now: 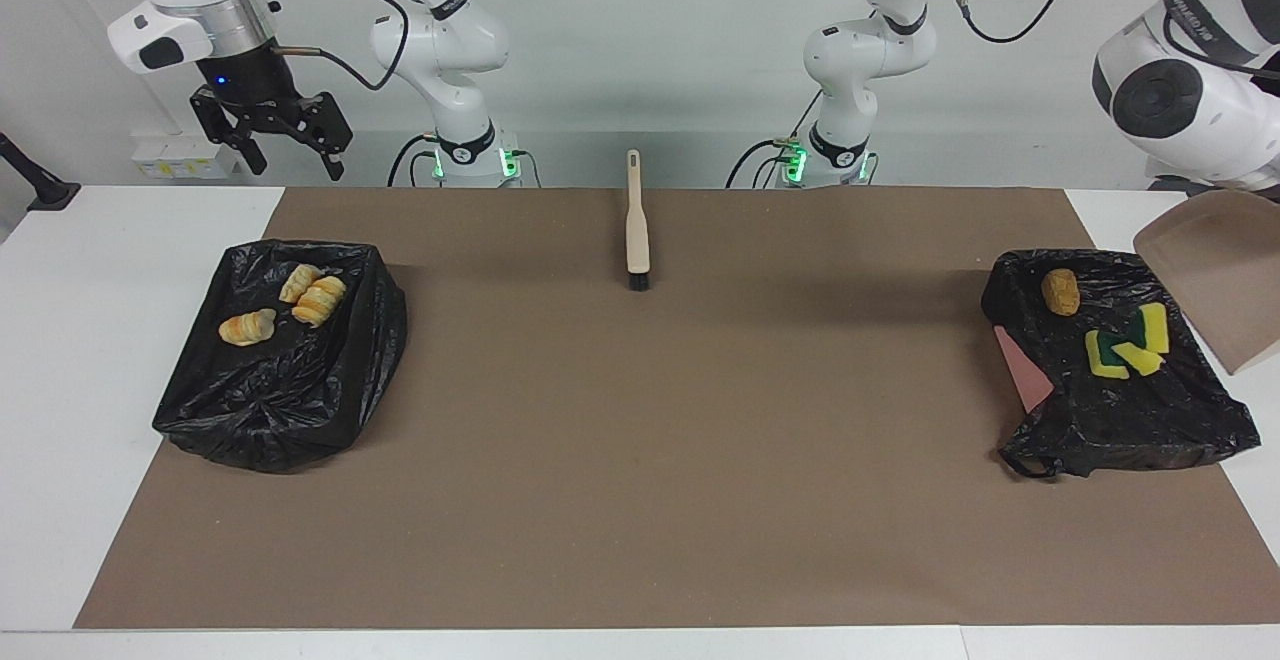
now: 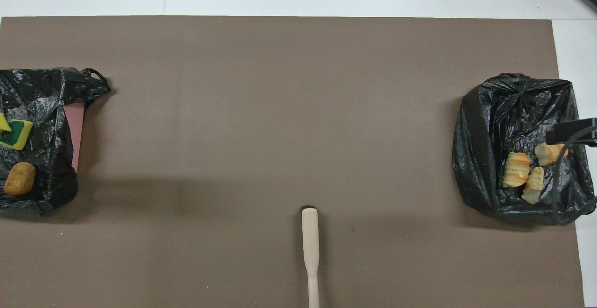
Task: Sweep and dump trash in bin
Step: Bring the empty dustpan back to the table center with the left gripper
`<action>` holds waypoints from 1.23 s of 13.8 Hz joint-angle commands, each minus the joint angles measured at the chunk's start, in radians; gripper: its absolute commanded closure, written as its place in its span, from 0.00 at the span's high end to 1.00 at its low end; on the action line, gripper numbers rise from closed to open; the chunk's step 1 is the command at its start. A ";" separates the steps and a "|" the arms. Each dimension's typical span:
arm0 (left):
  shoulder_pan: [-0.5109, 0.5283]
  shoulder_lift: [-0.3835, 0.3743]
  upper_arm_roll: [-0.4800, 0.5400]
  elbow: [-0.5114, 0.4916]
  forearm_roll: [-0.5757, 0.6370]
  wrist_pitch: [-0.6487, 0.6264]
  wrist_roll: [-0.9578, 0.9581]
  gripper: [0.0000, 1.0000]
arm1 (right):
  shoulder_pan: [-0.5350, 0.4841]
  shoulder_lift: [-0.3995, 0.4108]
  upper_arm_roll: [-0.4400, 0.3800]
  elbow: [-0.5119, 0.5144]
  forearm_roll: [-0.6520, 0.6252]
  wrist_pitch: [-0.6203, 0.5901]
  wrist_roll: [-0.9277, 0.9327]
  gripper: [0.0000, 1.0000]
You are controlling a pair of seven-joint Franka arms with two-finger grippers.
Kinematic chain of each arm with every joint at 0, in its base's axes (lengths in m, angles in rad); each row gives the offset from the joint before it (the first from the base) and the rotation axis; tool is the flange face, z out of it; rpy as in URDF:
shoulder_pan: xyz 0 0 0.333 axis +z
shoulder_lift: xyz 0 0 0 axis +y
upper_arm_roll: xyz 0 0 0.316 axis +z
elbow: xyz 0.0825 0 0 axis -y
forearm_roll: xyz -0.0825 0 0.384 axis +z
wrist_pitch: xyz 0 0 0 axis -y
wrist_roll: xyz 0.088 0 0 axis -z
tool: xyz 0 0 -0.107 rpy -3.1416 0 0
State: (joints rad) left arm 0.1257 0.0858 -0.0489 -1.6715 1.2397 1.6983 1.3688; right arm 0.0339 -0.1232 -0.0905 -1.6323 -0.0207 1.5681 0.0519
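Trash (image 1: 1125, 345) already in black bags (image 1: 260, 420) mid-left and mid-right of facing view, dumping seemingly done; next calls for lowering dustpan (image 1: 1215, 280) at right edge, seemingly clamped by unseen left hand; right hand (image 1: 297, 155) wide, upper left.

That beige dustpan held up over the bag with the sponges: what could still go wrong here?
The dustpan hangs tilted past the edge of the black bag, so any scrap left inside might fall onto the table. Swinging it back, it could snag the crumpled bag and tip out the sponge bits and the brown nugget.
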 commanded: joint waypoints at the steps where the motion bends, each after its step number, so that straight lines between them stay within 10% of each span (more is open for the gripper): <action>1: -0.049 -0.034 0.012 -0.020 0.050 -0.055 -0.042 0.00 | 0.004 -0.007 -0.003 -0.003 0.013 -0.007 -0.014 1.00; 17: -0.271 -0.054 0.000 -0.011 -0.705 -0.212 -0.718 0.00 | 0.003 -0.016 0.003 -0.023 0.022 -0.005 -0.021 1.00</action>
State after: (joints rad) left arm -0.0998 0.0608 -0.0606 -1.6723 0.6056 1.5132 0.7877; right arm 0.0392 -0.1233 -0.0868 -1.6383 -0.0184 1.5681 0.0519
